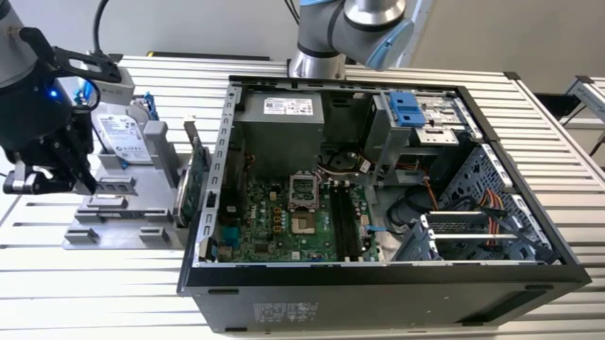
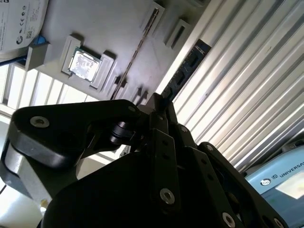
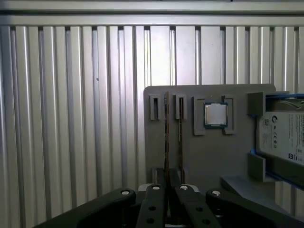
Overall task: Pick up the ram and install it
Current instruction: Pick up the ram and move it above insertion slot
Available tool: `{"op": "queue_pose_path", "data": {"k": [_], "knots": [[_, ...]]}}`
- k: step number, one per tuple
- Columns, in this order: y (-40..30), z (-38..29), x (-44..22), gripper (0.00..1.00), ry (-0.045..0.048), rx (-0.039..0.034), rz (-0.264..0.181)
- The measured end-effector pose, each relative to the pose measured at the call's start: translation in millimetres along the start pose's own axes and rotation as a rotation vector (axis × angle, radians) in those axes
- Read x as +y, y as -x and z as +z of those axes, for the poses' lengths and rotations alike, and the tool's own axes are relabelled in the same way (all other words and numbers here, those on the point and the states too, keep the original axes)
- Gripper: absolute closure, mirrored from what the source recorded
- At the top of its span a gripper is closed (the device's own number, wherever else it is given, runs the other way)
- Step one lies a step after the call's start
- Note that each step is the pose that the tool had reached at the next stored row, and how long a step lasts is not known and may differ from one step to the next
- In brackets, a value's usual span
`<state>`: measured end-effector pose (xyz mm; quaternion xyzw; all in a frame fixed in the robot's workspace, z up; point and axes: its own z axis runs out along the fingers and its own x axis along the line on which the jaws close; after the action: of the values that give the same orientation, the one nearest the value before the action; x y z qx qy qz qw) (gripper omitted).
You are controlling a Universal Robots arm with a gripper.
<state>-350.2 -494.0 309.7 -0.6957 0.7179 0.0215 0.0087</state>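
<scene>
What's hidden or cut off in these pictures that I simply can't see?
Second wrist view: the ram runs behind the pincer, which hides its near end.
First wrist view: the hard drive is cut off by the picture's edge.
Exterior view: the arm is cut off by the upper edge.

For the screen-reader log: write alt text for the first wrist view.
The black gripper hangs over a grey parts holder on a ribbed metal table, holding one thin ram stick, with another standing on edge in the holder's slots. Beside them the holder carries a processor chip and a hard drive with blue clips.
</scene>
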Motion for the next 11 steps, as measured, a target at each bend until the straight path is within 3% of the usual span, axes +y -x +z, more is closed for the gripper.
{"op": "queue_pose_path", "data": {"k": [11], "knots": [[0.6, -12.7, 0.3, 1.00, -0.0001, 0.0000, 0.000]]}}
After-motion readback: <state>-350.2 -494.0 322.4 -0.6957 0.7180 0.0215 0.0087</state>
